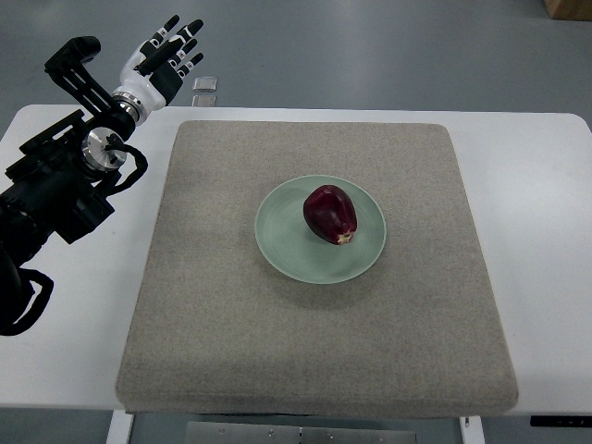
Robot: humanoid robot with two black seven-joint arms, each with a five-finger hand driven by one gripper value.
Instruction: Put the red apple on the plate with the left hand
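A dark red apple point(330, 214) lies on its side on a pale green plate point(287, 242) in the middle of a grey mat point(222, 305). My left hand point(167, 54) is raised at the far left beyond the table's back edge, well away from the plate. Its fingers are spread and hold nothing. The left arm point(65, 185) comes in from the left edge over the white table. The right arm does not show.
The white table point(536, 203) extends around the mat on all sides but the front. A small grey object point(204, 91) lies on the floor just behind the table's back edge, near my left hand.
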